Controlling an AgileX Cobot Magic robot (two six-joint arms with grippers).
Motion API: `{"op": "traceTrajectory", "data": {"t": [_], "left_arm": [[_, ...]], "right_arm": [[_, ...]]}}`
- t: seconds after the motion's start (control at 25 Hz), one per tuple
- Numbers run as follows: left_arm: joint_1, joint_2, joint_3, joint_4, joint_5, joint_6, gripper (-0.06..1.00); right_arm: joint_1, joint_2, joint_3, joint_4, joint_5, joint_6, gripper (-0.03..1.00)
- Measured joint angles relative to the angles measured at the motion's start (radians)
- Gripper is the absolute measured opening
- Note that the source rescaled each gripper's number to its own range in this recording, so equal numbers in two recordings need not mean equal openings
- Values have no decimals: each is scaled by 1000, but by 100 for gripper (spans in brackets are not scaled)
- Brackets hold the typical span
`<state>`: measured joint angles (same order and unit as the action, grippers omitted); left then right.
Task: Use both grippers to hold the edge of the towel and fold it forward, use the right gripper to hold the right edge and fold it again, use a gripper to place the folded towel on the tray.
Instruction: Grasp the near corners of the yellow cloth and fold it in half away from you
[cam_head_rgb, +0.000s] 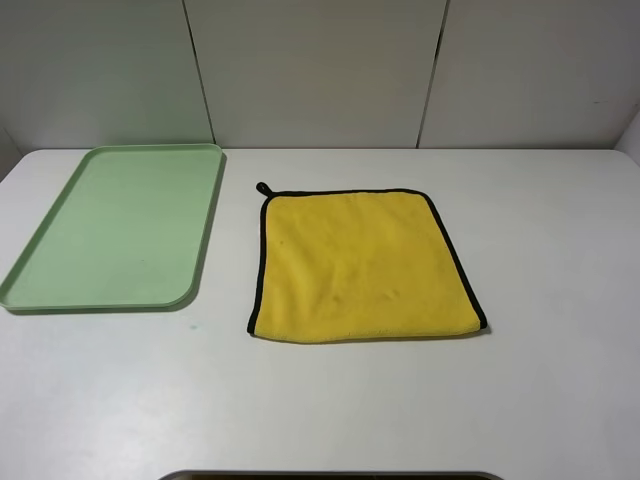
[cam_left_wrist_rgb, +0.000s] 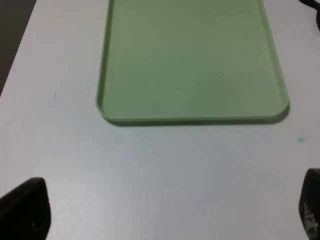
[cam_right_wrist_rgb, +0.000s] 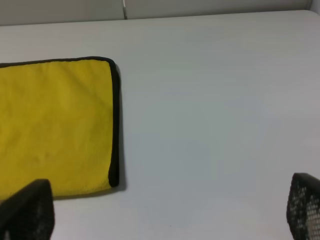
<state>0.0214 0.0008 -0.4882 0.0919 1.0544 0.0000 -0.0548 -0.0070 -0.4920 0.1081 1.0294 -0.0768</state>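
Note:
The yellow towel lies flat on the white table, right of centre, with a small black loop at its far left corner. Its black edge trims the far, left and right sides; the near side shows only yellow. The mint-green tray rests empty to the towel's left. Neither arm appears in the exterior high view. My left gripper is open over bare table short of the tray. My right gripper is open high above the table, short of the towel and to its right. Neither gripper holds anything.
Grey wall panels stand behind the table's far edge. A dark object pokes in at the near edge of the exterior high view. A small blue speck marks the tabletop near the tray's corner.

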Motion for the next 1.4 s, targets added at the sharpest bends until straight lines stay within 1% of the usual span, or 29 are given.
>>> {"op": "traceTrajectory", "data": {"t": [0.24, 0.4, 0.48, 0.56, 0.64, 0.8, 0.88, 0.92, 1.04, 1.16, 1.32, 1.4], "left_arm": [[0, 150, -38, 0, -1, 113, 100], [-7, 294, -105, 0, -29, 135, 100], [-38, 357, -145, 0, -47, 137, 100], [-96, 407, -191, 10, -54, 138, 100], [-167, 464, -241, 47, -57, 138, 100], [-365, 568, -313, 172, -61, 138, 99], [-479, 615, -325, 232, -61, 138, 99], [-525, 642, -326, 258, -58, 138, 99], [-663, 719, -326, 296, -57, 138, 99], [-748, 797, -326, 300, -69, 138, 99], [-810, 907, -328, 296, -96, 143, 98], [-832, 958, -328, 270, -119, 171, 98]], "right_arm": [[0, 39, -19, 0, -5, 10, 100], [0, 178, -87, 0, -33, 23, 100], [0, 276, -126, 0, -38, 17, 100], [0, 375, -172, 0, -46, -5, 100], [0, 486, -213, 0, -52, -38, 100], [0, 697, -289, 7, -68, -127, 100], [3, 791, -322, 23, -84, -178, 100], [13, 837, -340, 28, -90, -202, 100], [62, 955, -380, 39, -116, -266, 100], [131, 1047, -403, 40, -152, -332, 100], [247, 1146, -408, 42, -215, -411, 100], [300, 1188, -408, 42, -234, -448, 100]]}}
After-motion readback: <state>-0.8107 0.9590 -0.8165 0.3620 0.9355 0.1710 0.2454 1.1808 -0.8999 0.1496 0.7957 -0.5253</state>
